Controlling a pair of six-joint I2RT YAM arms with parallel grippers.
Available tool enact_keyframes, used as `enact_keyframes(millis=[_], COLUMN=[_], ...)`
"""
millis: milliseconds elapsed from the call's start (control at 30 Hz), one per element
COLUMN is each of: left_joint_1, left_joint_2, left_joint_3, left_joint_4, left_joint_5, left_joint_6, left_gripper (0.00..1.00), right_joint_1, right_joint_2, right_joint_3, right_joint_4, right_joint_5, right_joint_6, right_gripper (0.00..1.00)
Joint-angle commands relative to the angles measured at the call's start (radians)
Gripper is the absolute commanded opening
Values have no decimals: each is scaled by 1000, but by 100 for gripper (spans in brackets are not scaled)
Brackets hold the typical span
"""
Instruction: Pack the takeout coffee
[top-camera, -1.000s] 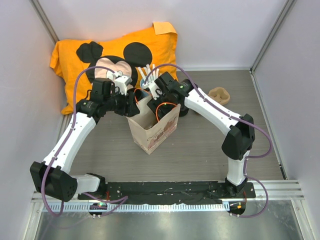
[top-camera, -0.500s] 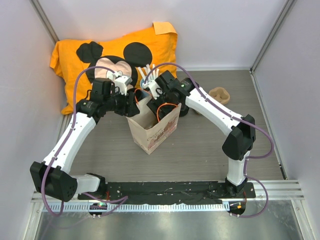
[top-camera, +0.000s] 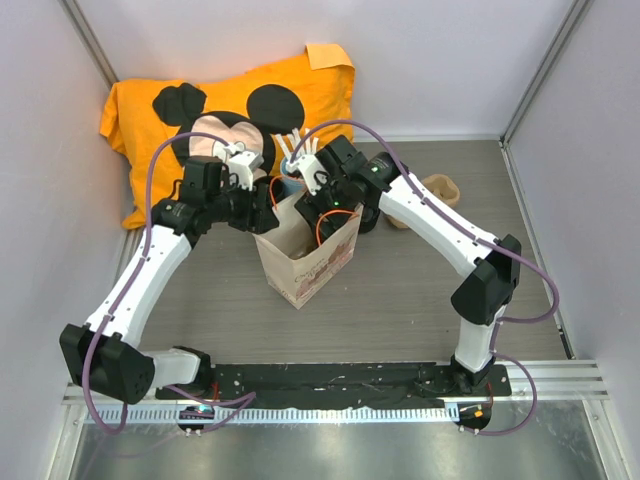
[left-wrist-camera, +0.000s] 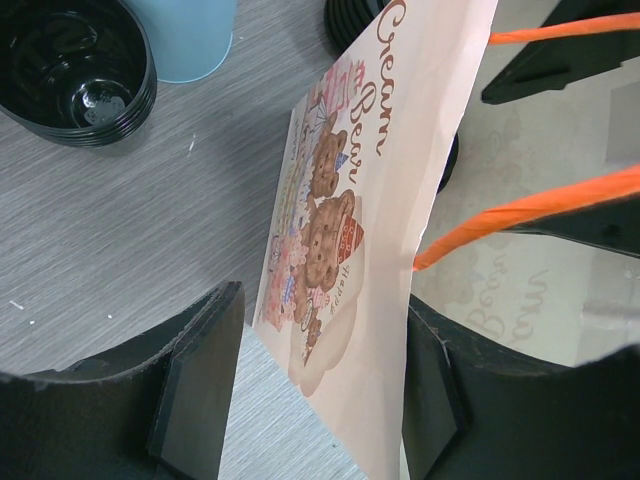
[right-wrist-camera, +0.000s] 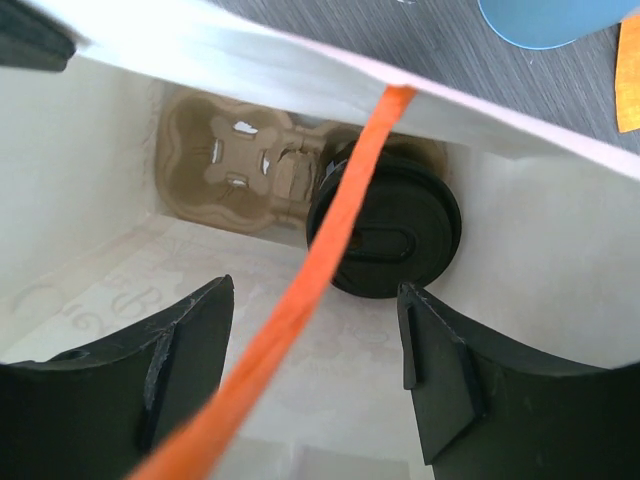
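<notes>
looking down the right wrist view, the takeout coffee (right-wrist-camera: 385, 232) is at the bottom of the paper bag (right-wrist-camera: 520, 230). its lid faces up toward the camera, right against the right end of the pulp cup carrier (right-wrist-camera: 225, 165). can't tell if it's seated in a pocket or just beside one. only the black ridged lid shows, the body is hidden under it.

the right arm (top-camera: 430, 225) has its jaws apart and holding nothing. they hang above the cup and well clear of it. the lid sits below the gap between them, a bit toward the right-hand one. an orange handle (right-wrist-camera: 330, 250) cuts straight across in front of the lid.

the left arm (top-camera: 150, 270) has its jaws apart too, straddling the printed wall of the bag from outside. i can't see them pinching it. the blue cup (left-wrist-camera: 190, 35) and the black ring piece (left-wrist-camera: 75, 60) stand on the tabletop (left-wrist-camera: 120, 220) near the bag.

handling-wise, my guess is it's light but sloshy if filled. the thin body would squash under a hard squeeze, and the lid could pop if you lift by it. if it needs nudging, i'd grip the sides just under the lid rim, keep it upright, and watch that handle.
</notes>
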Motion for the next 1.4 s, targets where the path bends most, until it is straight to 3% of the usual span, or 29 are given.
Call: enact_keyframes(millis=[0,1367], left_joint_1=[7,15], left_joint_2=[-37,-29], left_joint_3=[34,51], left_joint_4=[15,12], left_joint_5=[-3,5], left_joint_6=[3,0], left_gripper=[62,62], right_joint_1=[6,6], right_joint_2=[-74,-138], right_joint_3=[44,106], right_joint_4=[-23,-103], right_joint_5=[-22,-172], right_joint_6=[-30,-116], right_gripper=[71,72])
